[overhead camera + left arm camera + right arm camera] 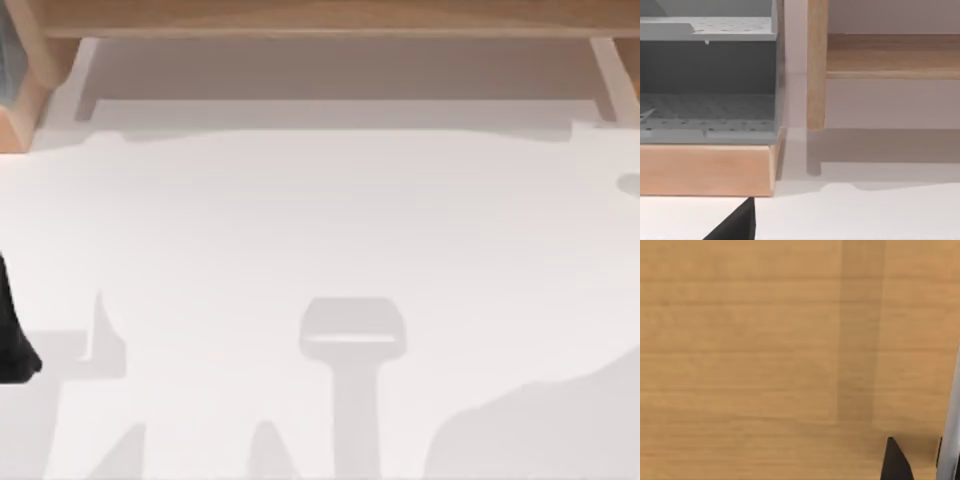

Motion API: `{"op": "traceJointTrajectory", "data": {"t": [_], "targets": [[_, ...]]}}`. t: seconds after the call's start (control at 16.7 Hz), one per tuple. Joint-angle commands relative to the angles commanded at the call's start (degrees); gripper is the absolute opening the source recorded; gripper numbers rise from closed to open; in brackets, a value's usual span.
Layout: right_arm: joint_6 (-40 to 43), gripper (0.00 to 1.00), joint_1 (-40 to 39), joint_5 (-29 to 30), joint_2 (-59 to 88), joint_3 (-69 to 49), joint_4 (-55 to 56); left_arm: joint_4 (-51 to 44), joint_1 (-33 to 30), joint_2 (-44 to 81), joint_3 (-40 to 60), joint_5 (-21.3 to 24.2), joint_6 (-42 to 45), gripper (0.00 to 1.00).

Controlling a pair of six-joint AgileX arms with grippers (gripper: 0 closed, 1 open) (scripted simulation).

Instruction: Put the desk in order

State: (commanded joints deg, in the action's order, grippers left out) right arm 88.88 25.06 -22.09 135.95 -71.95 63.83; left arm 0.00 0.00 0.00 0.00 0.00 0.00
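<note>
Desk (320, 230) surface lay broad and white across the top view, its light-brown wooden shelf (330, 15) running along the far edge; grey shadows fell over the near half. Left arm (12, 335) showed as a dark shape at the left edge. Left wrist view: one dark finger (737, 225) of the left gripper sat over the white top, facing a grey perforated rack (707, 80) on a wooden base (705, 170) beside a wooden post (816, 65); jaw state could not be told. Right wrist view: right gripper's dark fingertip (896, 460) sat close against a wooden panel (740, 340); jaw state could not be told
</note>
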Motion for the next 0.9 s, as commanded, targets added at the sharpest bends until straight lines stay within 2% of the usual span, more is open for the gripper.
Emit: {"op": "traceJointTrajectory", "data": {"t": [0.42,0.9], "targets": [[0.0,0.98,0.0,0.0,0.0,0.0,0.0,0.0,0.0,0.0,0.0,0.0,0.0,1.0],[0.0,1.0,0.0,0.0,0.0,0.0,0.0,0.0,0.0,0.0,0.0,0.0,0.0,1.0]]}}
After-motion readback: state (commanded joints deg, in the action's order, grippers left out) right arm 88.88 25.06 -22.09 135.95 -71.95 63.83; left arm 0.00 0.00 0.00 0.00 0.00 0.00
